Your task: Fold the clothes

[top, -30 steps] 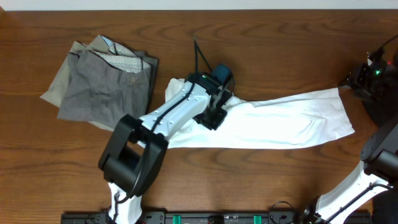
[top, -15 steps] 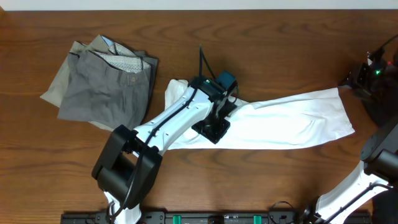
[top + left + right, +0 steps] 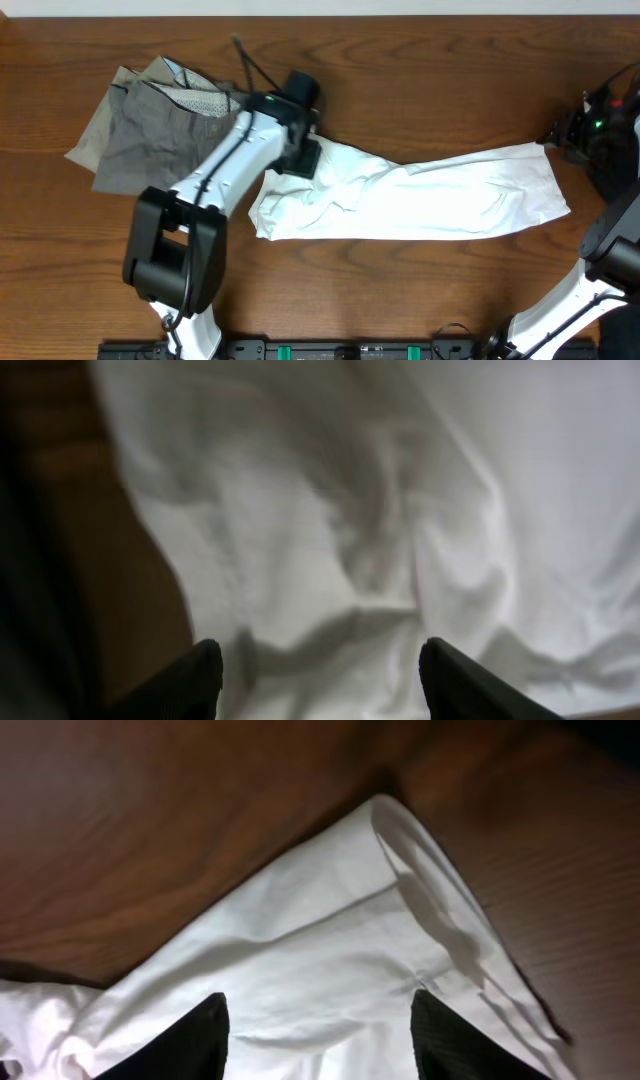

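Mid-table, white T-shirt (image 3: 430,195) lies as a long strip, left end rumpled, more folds due, grey trousers (image 3: 165,140) folded at far left; left gripper (image 3: 315,665) & right gripper (image 3: 315,1020) hang empty over it w/ jaws apart.

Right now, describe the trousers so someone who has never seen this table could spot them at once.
From above, find the brown wooden table and look to its left end. A folded grey-khaki pair of trousers lies there, beside the long white T-shirt. Only the trousers are grey, with a patterned lining showing at the waistband.
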Controlling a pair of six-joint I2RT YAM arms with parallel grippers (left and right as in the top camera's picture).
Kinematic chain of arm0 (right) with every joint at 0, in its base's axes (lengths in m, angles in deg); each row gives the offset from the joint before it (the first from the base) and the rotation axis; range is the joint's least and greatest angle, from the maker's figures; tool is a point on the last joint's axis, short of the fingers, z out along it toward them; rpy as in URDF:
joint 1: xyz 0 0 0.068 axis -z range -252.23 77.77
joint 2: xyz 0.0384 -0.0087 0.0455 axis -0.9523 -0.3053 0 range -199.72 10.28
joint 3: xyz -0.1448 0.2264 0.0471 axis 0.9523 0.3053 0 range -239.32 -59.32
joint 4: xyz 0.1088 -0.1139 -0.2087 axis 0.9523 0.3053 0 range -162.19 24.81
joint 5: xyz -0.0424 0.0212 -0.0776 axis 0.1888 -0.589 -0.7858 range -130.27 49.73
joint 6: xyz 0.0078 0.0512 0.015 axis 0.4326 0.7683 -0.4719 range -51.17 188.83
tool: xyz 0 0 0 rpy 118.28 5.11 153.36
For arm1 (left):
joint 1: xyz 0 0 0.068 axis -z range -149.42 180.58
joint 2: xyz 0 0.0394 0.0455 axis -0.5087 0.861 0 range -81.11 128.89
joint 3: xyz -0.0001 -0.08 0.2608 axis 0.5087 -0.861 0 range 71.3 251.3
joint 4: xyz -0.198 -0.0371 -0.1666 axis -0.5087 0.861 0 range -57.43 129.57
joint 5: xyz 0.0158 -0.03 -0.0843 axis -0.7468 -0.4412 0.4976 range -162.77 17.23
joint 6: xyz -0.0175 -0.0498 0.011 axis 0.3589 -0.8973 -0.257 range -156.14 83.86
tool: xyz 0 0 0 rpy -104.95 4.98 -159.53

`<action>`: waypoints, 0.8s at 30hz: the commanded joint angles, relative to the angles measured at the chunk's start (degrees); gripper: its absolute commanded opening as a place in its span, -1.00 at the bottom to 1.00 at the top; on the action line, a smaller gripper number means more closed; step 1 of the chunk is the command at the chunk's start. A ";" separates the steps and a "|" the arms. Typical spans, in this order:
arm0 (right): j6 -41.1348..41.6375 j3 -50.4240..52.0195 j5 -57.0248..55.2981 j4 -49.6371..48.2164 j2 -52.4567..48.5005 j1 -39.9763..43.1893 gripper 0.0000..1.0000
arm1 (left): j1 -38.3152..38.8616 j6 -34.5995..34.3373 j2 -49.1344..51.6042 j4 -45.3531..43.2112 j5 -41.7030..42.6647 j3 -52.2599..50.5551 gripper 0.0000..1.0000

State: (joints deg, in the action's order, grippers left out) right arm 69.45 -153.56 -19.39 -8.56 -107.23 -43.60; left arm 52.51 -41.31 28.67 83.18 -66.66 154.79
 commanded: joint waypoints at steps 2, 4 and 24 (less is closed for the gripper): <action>1.27 2.69 2.67 -1.97 -0.26 -0.61 0.10 | -1.40 -1.75 2.78 -1.95 5.70 -0.17 0.30; 1.27 2.91 3.43 -2.43 -0.26 -0.63 0.08 | -1.25 -1.75 4.22 -3.28 6.12 -0.17 0.28; 1.22 2.91 3.04 -2.64 -0.26 -0.63 0.11 | -4.72 -2.64 3.98 -5.03 1.92 -0.09 -0.88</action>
State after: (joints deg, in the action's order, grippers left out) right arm 69.89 -150.82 -16.88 -11.07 -107.45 -43.63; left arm 49.54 -43.43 36.45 77.78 -61.41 154.63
